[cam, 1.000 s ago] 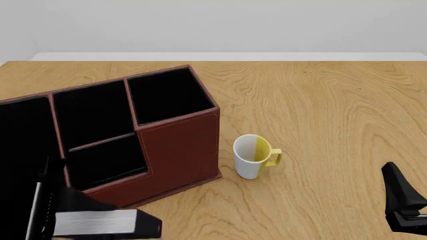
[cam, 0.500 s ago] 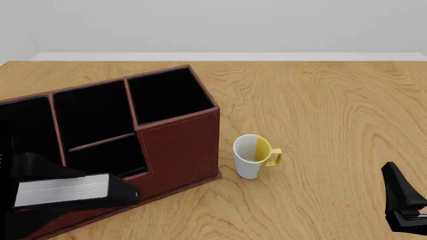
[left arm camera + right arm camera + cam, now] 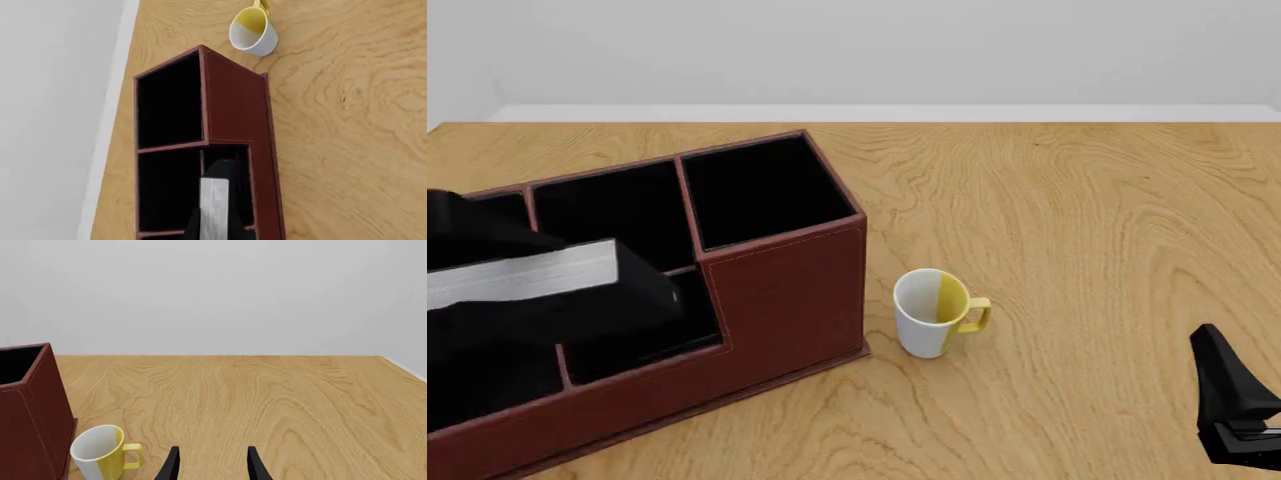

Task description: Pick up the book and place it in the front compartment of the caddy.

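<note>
Transport step: left gripper [image 3: 554, 290] clamps the black book with white page edges [image 3: 521, 273], held above the reddish-brown leather-look caddy [image 3: 785, 300], over its low front compartment. Next (judged): lower, release. Right gripper [image 3: 211, 467] half-open, w/ nothing between fingers.

Sim render, not a real room: bare test scene. Flat pale grey-white walls [image 3: 213, 295], no texture or fixtures. Light wood-grain tabletop [image 3: 1068, 220] with uniform lighting. On it, a reddish-brown leather-look box organiser with black compartments [image 3: 787, 290], office-desk style, and just beside its right side a white-and-yellow ceramic mug [image 3: 936, 312]. Closest match: mock desk setup.
</note>
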Robot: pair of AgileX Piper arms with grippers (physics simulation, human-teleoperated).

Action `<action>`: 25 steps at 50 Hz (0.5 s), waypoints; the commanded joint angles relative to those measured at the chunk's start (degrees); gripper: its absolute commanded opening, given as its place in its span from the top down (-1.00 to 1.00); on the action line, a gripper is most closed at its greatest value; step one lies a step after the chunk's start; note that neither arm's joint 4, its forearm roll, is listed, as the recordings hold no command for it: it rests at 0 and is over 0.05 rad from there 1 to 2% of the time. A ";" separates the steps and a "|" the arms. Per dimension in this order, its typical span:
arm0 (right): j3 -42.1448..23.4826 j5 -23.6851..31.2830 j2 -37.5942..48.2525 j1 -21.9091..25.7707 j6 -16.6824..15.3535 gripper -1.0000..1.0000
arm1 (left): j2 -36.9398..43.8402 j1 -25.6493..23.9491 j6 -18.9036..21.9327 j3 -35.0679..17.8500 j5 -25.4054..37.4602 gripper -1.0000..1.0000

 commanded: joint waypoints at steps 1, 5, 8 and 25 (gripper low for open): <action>0.00 0.00 0.00 -0.01 0.00 -1.00 | 2.48 3.12 2.10 -4.53 -1.32 1.00; 0.00 0.00 0.00 0.00 0.01 -1.00 | 2.74 3.36 2.88 -5.24 -1.73 1.00; 0.00 0.00 0.00 0.00 0.00 -1.00 | 3.07 4.16 3.65 -5.90 -2.03 1.00; 0.00 0.00 0.00 0.00 0.00 -1.00 | 5.82 6.77 4.66 -8.21 -4.63 1.00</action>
